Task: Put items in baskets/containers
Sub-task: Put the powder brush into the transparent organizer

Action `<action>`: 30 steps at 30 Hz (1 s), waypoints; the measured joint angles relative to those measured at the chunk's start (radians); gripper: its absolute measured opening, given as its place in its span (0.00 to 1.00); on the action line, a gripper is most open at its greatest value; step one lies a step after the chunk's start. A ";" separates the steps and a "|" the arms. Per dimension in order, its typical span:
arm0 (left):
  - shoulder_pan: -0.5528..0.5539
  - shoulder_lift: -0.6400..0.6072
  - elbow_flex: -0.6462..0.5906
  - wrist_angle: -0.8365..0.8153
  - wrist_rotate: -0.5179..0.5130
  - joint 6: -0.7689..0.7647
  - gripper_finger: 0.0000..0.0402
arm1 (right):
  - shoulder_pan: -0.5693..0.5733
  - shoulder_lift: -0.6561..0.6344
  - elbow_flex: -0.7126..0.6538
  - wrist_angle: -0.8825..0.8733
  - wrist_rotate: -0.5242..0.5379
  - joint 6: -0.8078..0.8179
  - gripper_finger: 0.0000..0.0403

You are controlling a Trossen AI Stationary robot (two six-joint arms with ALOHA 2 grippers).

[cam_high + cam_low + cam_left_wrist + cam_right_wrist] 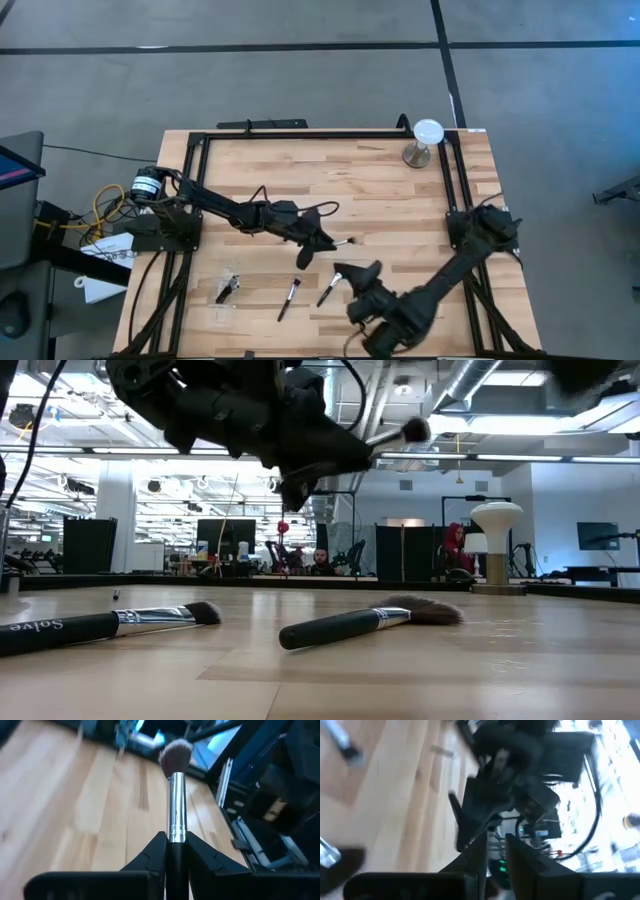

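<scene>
My left gripper [325,241] hangs above the table's middle, shut on a makeup brush [345,241] with a silver ferrule [176,805] and a grey-tipped head [415,430]. Two more brushes [289,299] [328,288] lie flat on the wood near the near edge; the low view shows them too [110,622] [370,622]. A clear tray [222,315] at the near left holds dark brushes [226,292]. My right gripper [345,275] hovers by the right-hand brush's head, fingers a narrow gap apart [496,842], with nothing between them. My left gripper pinches the brush between its two fingers on the black handle just behind the ferrule [175,851]. The brush sticks out forward along the fingers, head toward the table's right. It is lifted clear of the table and roughly level, its head slightly raised.
A round white disc on a metal stand [425,140] [497,545] stands at the far right corner. A black frame [300,134] runs along the table's far edge and sides. Bare wood lies between the brushes and the far edge.
</scene>
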 joint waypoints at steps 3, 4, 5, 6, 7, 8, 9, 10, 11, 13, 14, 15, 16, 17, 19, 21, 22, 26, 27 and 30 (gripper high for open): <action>-0.016 0.000 0.000 0.066 -0.005 0.071 0.12 | 0.036 -0.046 0.000 -0.066 0.002 0.294 0.15; -0.025 0.000 0.000 0.091 -0.009 0.096 0.13 | 0.046 -0.057 0.000 -0.107 -0.004 0.400 0.15; -0.034 0.000 0.000 0.120 -0.017 0.121 0.13 | 0.062 -0.064 0.000 -0.151 -0.005 0.496 0.15; -0.043 0.000 0.000 0.151 -0.027 0.146 0.14 | 0.075 -0.070 -0.010 -0.184 -0.001 0.583 0.15; -0.054 0.000 0.000 0.183 -0.041 0.169 0.14 | 0.090 -0.074 -0.024 -0.220 0.011 0.670 0.15; -0.062 0.000 0.000 0.211 -0.049 0.187 0.14 | 0.108 -0.079 -0.043 -0.255 0.031 0.756 0.15; -0.070 0.000 0.000 0.236 -0.055 0.205 0.14 | 0.126 -0.084 -0.060 -0.284 0.055 0.848 0.15; -0.076 0.000 0.000 0.259 -0.055 0.218 0.14 | 0.143 -0.091 -0.083 -0.310 0.082 0.948 0.15; -0.081 0.000 0.000 0.281 -0.055 0.226 0.13 | 0.159 -0.099 -0.112 -0.336 0.110 1.055 0.15; -0.093 0.000 0.000 0.314 -0.055 0.245 0.13 | 0.186 -0.112 -0.178 -0.375 0.156 1.261 0.15; -0.099 0.000 0.000 0.326 -0.056 0.256 0.13 | 0.197 -0.118 -0.215 -0.395 0.174 1.370 0.15; -0.105 0.000 0.000 0.332 -0.056 0.266 0.13 | 0.206 -0.125 -0.255 -0.413 0.196 1.473 0.15; -0.110 0.000 0.000 0.333 -0.057 0.277 0.13 | 0.213 -0.135 -0.294 -0.425 0.222 1.575 0.15; -0.116 0.000 0.000 0.333 -0.058 0.283 0.13 | 0.220 -0.145 -0.333 -0.432 0.249 1.670 0.16; -0.126 0.000 0.000 0.346 -0.058 0.297 0.13 | 0.226 -0.164 -0.406 -0.439 0.273 1.829 0.19; -0.136 0.003 -0.004 0.357 -0.059 0.306 0.13 | 0.221 -0.178 -0.457 -0.432 0.275 1.913 0.23; -0.141 0.006 -0.016 0.380 -0.058 0.308 0.13 | 0.218 -0.184 -0.476 -0.425 0.276 1.934 0.25; -0.148 0.007 -0.079 0.492 -0.073 0.308 0.14 | 0.184 -0.189 -0.481 -0.401 0.277 1.950 0.38; -0.148 0.007 -0.096 0.516 -0.087 0.308 0.14 | 0.175 -0.190 -0.473 -0.393 0.278 1.928 0.41; -0.141 0.007 -0.137 0.584 -0.124 0.307 0.14 | 0.144 -0.190 -0.440 -0.357 0.258 1.789 0.48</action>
